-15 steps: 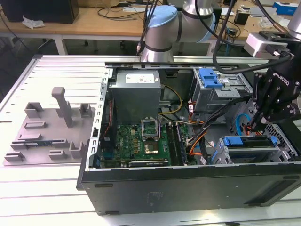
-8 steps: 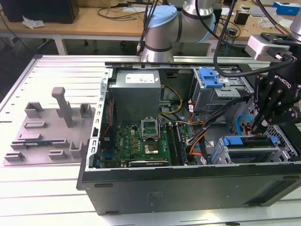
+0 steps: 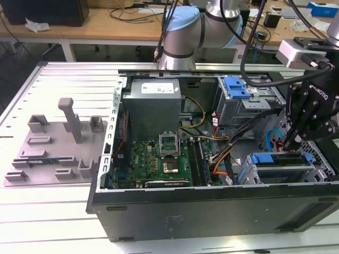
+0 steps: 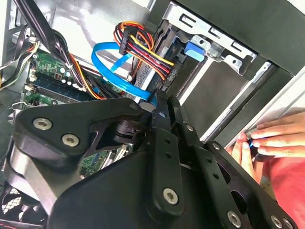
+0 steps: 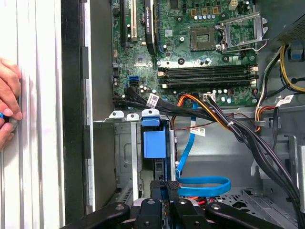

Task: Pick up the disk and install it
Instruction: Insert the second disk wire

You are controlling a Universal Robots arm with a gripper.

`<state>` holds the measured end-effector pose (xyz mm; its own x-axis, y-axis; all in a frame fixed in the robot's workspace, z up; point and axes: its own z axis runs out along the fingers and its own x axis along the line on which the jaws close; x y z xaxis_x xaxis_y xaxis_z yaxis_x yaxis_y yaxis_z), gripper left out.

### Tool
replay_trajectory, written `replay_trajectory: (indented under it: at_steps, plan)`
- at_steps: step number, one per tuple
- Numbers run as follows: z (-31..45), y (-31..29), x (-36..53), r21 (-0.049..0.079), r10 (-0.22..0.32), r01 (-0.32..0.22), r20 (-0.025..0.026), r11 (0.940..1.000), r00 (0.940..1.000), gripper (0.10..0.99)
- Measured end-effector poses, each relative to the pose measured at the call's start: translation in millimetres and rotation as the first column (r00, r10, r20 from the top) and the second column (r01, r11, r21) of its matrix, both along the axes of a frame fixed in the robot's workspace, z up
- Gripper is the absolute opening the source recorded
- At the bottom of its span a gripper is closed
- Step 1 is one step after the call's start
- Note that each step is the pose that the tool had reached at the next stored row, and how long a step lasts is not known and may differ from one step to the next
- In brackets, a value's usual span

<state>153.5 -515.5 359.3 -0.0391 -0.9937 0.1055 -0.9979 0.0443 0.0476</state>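
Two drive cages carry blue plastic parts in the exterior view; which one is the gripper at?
The lower cage near the case's front edge; the gripper hangs directly over it. The other cage sits farther back.

- The claw (image 3: 293,142) hangs low inside the open computer case (image 3: 212,203), fingertips down at the drive cage.
- The disk (image 3: 280,159), with blue rails, sits in the cage right beneath the claw.
- The green motherboard (image 3: 159,161) lies well away from the claw, toward the exterior view's left.
- The grey power supply (image 3: 153,106) stands beyond that board.
- A grey fixture (image 3: 58,148) rests on the surface (image 3: 47,217), far from the claw.
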Motion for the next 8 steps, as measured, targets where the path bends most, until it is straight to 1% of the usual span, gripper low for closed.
replay_trajectory:
  at_steps: [6, 8]
  plan:
    - [-0.8, -0.4, -0.1, 0.003, 0.006, -0.006, 0.0002, 1.0, 1.0, 0.161]
    - [-1.3, -0.9, -0.1, 0.009, 0.011, -0.011, 0.0003, 0.9999, 0.9999, 0.161]
